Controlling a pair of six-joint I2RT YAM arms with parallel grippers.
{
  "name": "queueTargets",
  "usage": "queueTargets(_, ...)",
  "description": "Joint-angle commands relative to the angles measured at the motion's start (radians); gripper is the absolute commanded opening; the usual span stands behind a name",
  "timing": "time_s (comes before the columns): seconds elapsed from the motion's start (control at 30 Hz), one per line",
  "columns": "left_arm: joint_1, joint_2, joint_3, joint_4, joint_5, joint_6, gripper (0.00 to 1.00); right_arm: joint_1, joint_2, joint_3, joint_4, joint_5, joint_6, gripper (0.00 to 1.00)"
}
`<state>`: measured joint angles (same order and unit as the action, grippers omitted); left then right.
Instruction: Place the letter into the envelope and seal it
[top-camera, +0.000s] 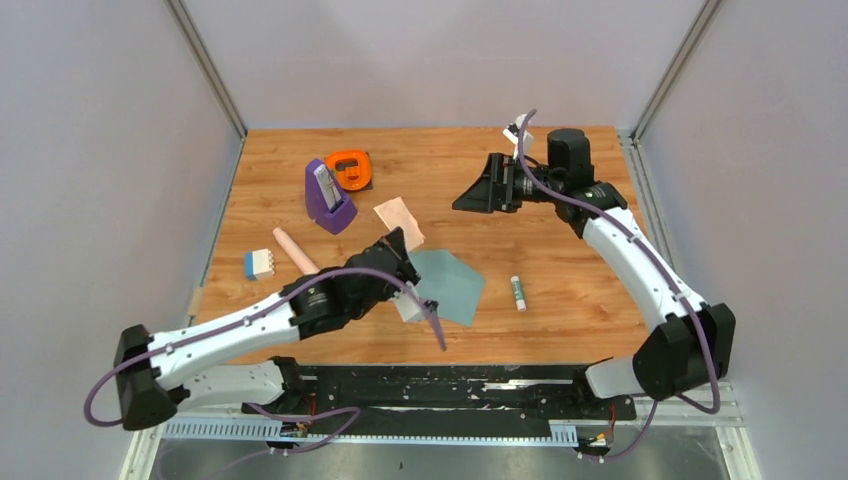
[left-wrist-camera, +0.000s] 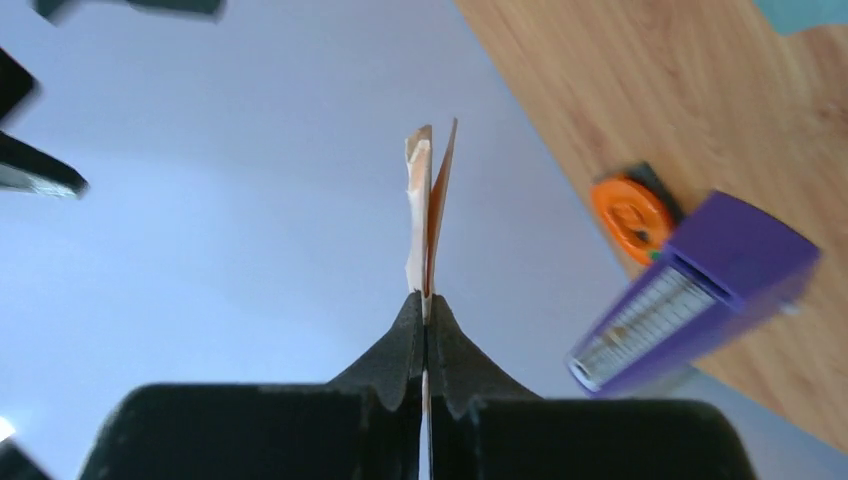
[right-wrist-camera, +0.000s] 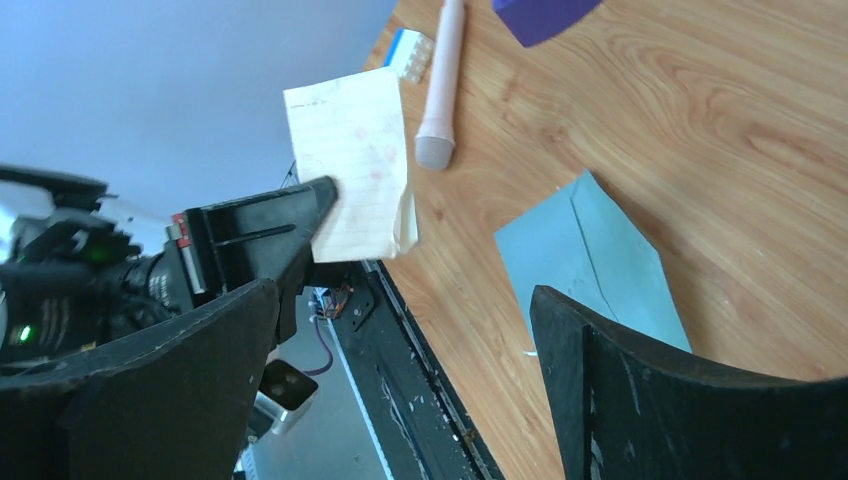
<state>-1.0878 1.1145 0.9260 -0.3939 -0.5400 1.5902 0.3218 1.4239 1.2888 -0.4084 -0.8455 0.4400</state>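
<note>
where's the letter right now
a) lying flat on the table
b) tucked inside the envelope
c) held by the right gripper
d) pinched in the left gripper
d: the left gripper is shut on the letter and holds it up off the table, while the envelope lies apart on the wood and the right gripper stands open with nothing in it.

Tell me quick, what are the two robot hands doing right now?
Left gripper: closed, holding the letter up off the table.
Right gripper: open, holding nothing.
</note>
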Motion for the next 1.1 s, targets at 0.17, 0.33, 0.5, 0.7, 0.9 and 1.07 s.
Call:
queueTargets(0.17,-0.005,-0.120,-0.182,0.700,0.475,0.600,0.00,0.070,-0.218,-0.129,0.222,-0.100,0.007,1.00)
queueTargets(0.33,-0.006,-0.065,-0.180,0.811,0.531,0.633,0.00,0.073,-0.239,-0.142,0.233,-0.108,-0.028,1.00)
queueTargets(0.5,-0.007,-0.070,-0.204,0.813,0.586,0.651,0.00,0.071,-0.218,-0.141,0.274,-0.147,0.004,0.91)
queueTargets(0.7,-0.008,-0.085,-0.222,0.791,0.566,0.644,0.00,0.071,-0.207,-0.131,0.290,-0.178,0.016,0.47)
queueTargets(0.9,-0.008,-0.101,-0.216,0.764,0.521,0.623,0.00,0.063,-0.232,-0.159,0.288,-0.184,0.004,0.42)
queueTargets(1.07,-0.007,-0.107,-0.202,0.751,0.477,0.607,0.00,0.049,-0.258,-0.214,0.260,-0.236,-0.044,0.33)
